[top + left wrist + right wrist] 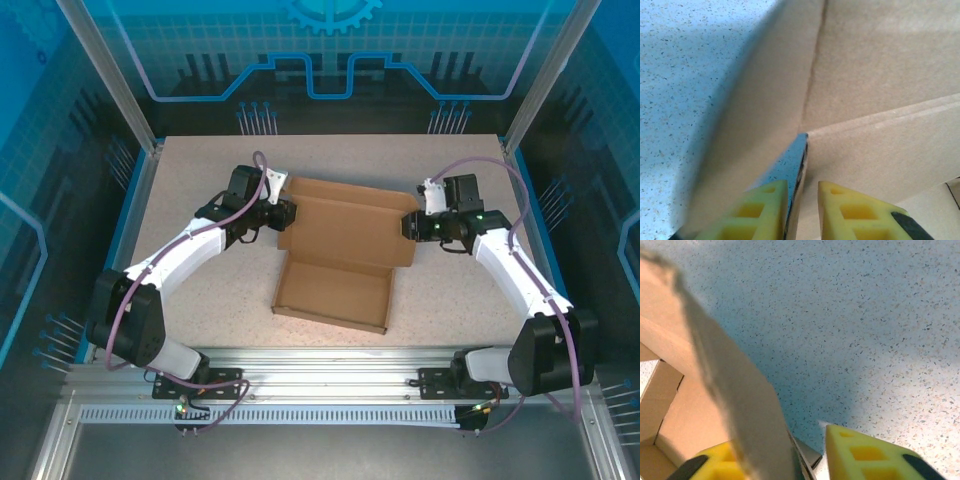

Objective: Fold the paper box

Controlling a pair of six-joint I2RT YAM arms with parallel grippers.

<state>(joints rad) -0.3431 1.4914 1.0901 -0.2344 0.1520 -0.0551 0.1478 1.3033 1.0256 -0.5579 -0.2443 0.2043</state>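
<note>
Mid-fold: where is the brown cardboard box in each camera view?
Top external: plain brown cardboard box mid-frame, between the left hand and right hand.
Left wrist: the box covers centre and right.
Right wrist: the box slants down the left side.
Shared landmark: the speckled tabletop.

Both my arms reach fwd, elbows out, wrists turned inward twd each other. L gripper [283,215] low, jaws slightly apart, fingers [765,212] w/ slim gap. R gripper [408,225] low, gap wider.

Speckled pale tabletop [200,180], framed by aluminium posts [105,75] and translucent blue panels [330,50]; slotted aluminium rail [330,365] along near edge.
</note>
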